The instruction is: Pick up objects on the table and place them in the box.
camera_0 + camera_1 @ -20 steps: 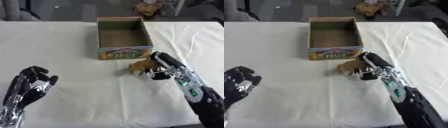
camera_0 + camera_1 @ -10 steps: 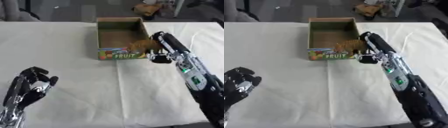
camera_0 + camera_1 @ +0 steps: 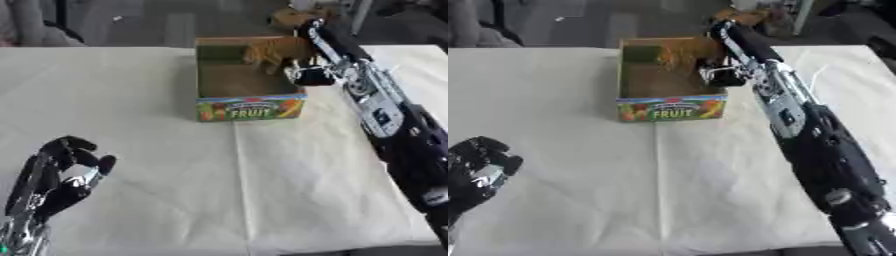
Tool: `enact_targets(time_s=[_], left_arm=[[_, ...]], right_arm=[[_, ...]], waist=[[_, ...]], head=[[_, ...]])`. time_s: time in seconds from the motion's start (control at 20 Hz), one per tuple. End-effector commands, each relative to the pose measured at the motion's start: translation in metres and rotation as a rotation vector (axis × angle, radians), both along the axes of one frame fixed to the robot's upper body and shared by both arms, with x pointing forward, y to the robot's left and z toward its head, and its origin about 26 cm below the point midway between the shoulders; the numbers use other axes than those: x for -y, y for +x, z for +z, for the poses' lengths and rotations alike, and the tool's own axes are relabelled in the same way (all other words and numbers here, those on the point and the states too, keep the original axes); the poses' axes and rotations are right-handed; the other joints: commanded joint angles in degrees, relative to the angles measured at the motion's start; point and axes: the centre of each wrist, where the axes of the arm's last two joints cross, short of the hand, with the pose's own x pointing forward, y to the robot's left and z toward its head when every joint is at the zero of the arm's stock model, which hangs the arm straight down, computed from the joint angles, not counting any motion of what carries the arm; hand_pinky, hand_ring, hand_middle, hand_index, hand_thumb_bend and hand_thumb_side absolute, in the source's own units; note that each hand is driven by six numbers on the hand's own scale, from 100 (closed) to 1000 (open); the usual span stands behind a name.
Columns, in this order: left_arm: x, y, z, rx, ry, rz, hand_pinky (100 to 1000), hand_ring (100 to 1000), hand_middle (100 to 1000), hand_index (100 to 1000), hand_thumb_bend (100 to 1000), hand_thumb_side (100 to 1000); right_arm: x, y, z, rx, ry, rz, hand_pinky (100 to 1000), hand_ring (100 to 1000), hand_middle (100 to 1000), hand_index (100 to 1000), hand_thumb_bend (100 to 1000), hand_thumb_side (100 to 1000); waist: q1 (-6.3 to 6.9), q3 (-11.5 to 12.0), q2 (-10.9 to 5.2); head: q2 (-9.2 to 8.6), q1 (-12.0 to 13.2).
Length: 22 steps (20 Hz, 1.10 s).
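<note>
While the right hand [image 3: 308, 60] pinches the small orange-brown toy animal [image 3: 278, 52] above the open cardboard fruit box [image 3: 249, 107] at upper centre, it should lower before releasing; the left hand [image 3: 59, 172] idles curled, lower left.

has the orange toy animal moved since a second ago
Yes. The orange toy animal, held in the right hand, went from the table in front of the box, by its "FRUIT" label, up and away to above its open top.
</note>
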Motion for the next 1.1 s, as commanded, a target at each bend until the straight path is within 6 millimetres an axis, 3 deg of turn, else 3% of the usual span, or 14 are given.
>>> enact_targets(time_s=[0.05, 0.5, 0.65, 0.85, 0.95, 1.0, 1.1], left_arm=[[0.004, 0.002, 0.006, 0.017, -0.006, -0.025, 551, 511, 538, 580, 627, 376], [0.012, 0.004, 0.009, 0.024, -0.010, -0.068, 551, 510, 538, 580, 627, 374], [0.013, 0.004, 0.010, 0.025, -0.011, -0.076, 551, 510, 538, 579, 627, 374], [0.015, 0.004, 0.010, 0.026, -0.013, -0.082, 551, 510, 538, 579, 628, 374], [0.015, 0.004, 0.011, 0.027, -0.013, -0.082, 551, 510, 538, 579, 628, 374], [0.015, 0.004, 0.011, 0.027, -0.013, -0.083, 551, 510, 538, 579, 629, 374], [0.015, 0.005, 0.011, 0.027, -0.012, -0.083, 551, 510, 538, 579, 629, 374]], right_arm=[[0.014, 0.016, 0.003, -0.023, 0.006, -0.085, 575, 495, 317, 492, 100, 100], [0.021, 0.045, -0.047, -0.168, -0.018, -0.316, 590, 522, 369, 544, 100, 100], [0.014, 0.048, -0.053, -0.162, -0.066, -0.325, 605, 548, 441, 617, 100, 100], [0.003, 0.051, -0.052, -0.156, -0.123, -0.286, 664, 654, 631, 773, 100, 100], [0.000, 0.051, -0.052, -0.181, -0.155, -0.261, 703, 715, 719, 832, 100, 174], [-0.001, 0.051, -0.053, -0.213, -0.168, -0.246, 743, 769, 792, 888, 100, 325], [-0.002, 0.051, -0.053, -0.288, -0.190, -0.206, 769, 796, 835, 914, 103, 402]], waist=[[0.29, 0.65, -0.87], [1.18, 4.72, -0.73], [1.35, 5.67, -0.59], [1.49, 6.22, -0.48], [1.47, 6.24, -0.47], [1.43, 6.20, -0.46], [1.32, 6.05, -0.46]], head=[[0.33, -0.90], [0.33, -2.94], [0.33, -3.42], [0.33, -3.63], [0.33, -3.69], [0.33, -3.69], [0.33, -3.61]])
